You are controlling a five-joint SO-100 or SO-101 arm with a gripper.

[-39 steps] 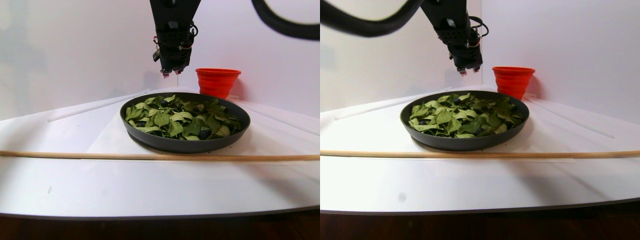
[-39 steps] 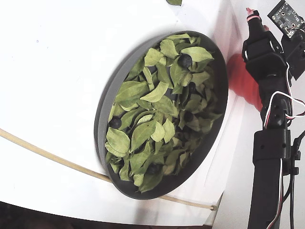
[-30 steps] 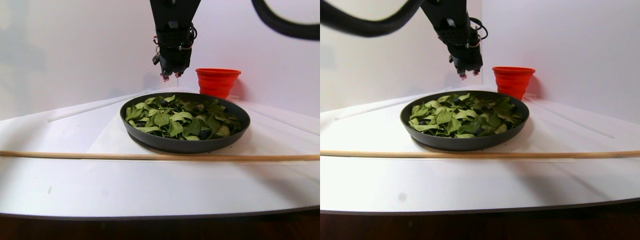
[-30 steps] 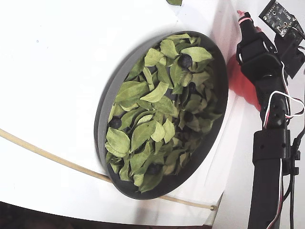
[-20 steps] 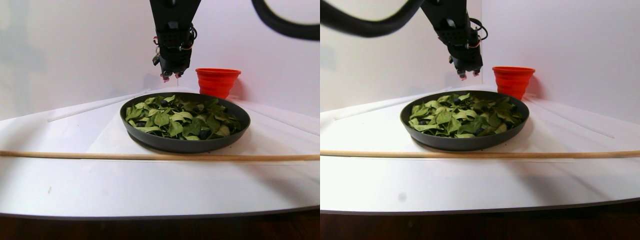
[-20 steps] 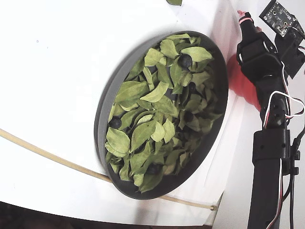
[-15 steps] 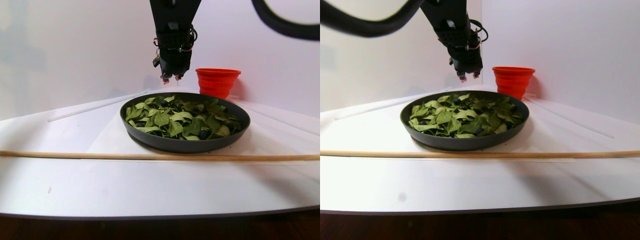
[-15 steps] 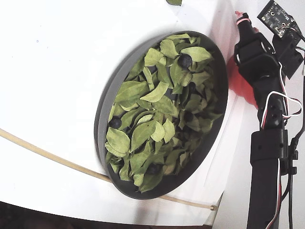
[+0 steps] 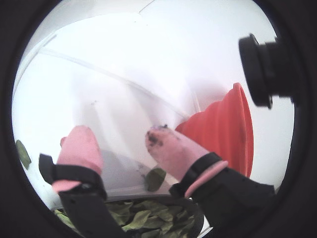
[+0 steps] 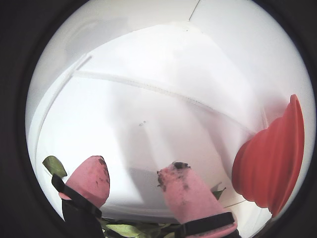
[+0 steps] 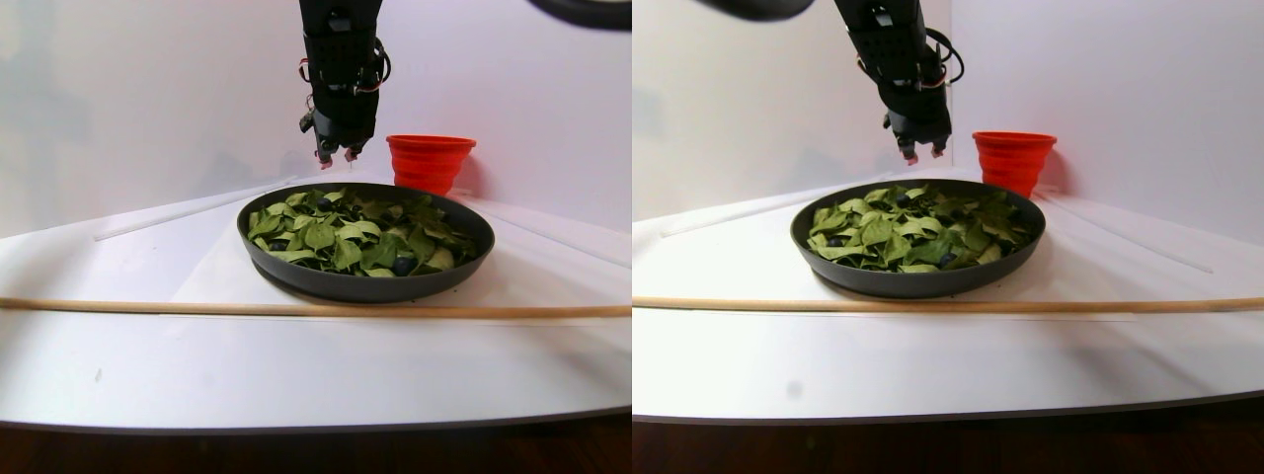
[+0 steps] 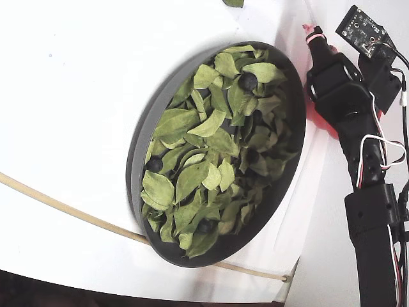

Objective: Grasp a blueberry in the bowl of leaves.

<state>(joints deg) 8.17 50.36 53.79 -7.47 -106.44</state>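
Observation:
The dark grey bowl holds a loose pile of green leaves. A large blueberry lies among them near the rim closest to the arm. Two smaller dark berries lie further along. My gripper hangs above the bowl's far rim, clear of the leaves. In both wrist views the gripper is open and empty. One pink fingertip has dark smudges. The bowl's rim and leaves show below the fingers.
A red cup stands behind the bowl, right of the gripper, and shows in both wrist views. A wooden stick lies across the table in front of the bowl. A loose leaf lies outside the bowl.

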